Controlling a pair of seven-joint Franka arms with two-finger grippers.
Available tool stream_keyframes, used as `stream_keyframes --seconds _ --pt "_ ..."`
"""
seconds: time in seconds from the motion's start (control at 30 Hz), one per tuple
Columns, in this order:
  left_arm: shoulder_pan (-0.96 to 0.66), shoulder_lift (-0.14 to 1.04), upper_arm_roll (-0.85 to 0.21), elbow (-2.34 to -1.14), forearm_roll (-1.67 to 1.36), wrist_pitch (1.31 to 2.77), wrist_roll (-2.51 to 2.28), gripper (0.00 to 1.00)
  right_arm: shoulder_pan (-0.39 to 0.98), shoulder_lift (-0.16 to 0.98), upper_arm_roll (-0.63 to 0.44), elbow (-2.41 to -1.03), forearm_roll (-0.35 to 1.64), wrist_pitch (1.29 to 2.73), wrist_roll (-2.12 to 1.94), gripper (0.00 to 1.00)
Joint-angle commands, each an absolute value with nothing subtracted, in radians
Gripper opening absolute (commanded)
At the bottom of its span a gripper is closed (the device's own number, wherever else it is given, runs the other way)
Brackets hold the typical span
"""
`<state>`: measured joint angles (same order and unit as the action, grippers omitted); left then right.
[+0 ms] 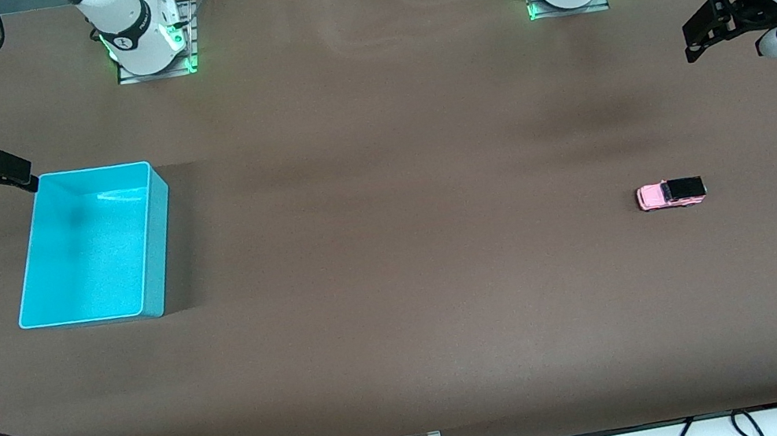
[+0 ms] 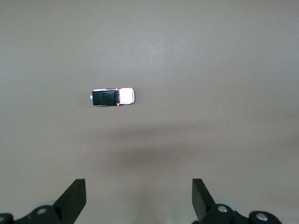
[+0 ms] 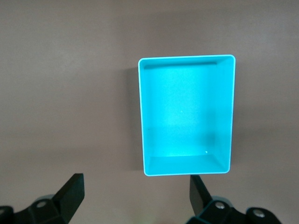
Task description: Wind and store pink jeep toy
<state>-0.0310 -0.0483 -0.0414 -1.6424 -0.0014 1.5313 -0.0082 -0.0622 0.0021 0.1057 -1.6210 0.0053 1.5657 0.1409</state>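
The pink jeep toy (image 1: 670, 193) sits on its wheels on the brown table (image 1: 405, 311), in the lower right of the front view, toward the left arm's end of the table, with nothing touching it. In the left wrist view it lies left of centre in the upper half (image 2: 112, 97), black rear section and pink front both visible.

The left gripper (image 1: 699, 39) hangs in the air at the upper right edge of the front view, arm bent back toward that edge, its fingers (image 2: 72, 199) spread wide and holding nothing.

The cyan bin (image 1: 152, 236) stands at the left of the front view, well apart from the jeep. The right gripper (image 1: 17, 175) hovers at the bin's upper left corner, fingers (image 3: 70, 193) spread wide, nothing between them.
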Motion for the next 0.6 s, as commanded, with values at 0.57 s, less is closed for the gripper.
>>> stream_keyframes --seconds 0.57 --pt "-0.012 -0.037 -0.043 -1.611 -0.015 1.508 -0.014 1.00 -0.066 0.003 0.103 -1.618 0.011 1.572 0.133 1.00"
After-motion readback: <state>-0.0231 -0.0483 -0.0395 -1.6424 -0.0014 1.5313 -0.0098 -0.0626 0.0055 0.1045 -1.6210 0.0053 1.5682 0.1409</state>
